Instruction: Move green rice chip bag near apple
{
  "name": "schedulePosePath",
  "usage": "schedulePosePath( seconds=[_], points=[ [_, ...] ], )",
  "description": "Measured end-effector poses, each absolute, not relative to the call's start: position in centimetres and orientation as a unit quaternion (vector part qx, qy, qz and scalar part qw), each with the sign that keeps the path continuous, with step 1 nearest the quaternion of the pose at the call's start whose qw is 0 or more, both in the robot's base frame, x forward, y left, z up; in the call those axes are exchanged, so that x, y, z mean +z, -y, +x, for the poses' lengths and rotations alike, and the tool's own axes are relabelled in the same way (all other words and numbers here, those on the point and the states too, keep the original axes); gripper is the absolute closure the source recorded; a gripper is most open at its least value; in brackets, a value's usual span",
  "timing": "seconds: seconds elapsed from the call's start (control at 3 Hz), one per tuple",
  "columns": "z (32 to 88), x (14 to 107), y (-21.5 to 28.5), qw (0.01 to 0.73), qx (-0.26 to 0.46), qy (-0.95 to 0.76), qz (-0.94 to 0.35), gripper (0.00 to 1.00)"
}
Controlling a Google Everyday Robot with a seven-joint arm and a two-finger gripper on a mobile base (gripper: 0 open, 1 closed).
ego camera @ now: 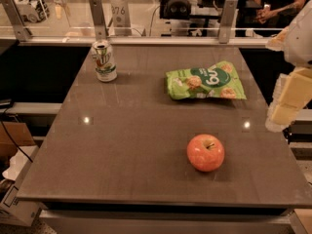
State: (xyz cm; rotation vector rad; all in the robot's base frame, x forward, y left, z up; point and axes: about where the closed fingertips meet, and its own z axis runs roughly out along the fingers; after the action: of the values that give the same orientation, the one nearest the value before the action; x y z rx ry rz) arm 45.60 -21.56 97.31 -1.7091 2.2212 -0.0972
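Note:
The green rice chip bag (205,80) lies flat on the back right part of the dark table (122,145), with its round dark green logo facing up. The orange-red apple (205,152) stands nearer the front, straight in front of the bag and about a bag's length from it. My gripper (284,112) hangs at the right edge of the view, past the table's right side. It is to the right of the bag, above table height, and touches nothing.
A green-and-white soda can (104,61) stands at the table's back left corner. A metal rail with posts (97,16) runs behind the table. Cardboard boxes (14,199) sit on the floor at the left. People and equipment are beyond the rail.

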Motion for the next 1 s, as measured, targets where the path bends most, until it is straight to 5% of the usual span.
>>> schedulePosePath(
  seconds=[1.0],
  points=[
    [53.9, 94.3, 21.3, 0.185, -0.005, -0.772, -0.608, 0.0]
  ],
)
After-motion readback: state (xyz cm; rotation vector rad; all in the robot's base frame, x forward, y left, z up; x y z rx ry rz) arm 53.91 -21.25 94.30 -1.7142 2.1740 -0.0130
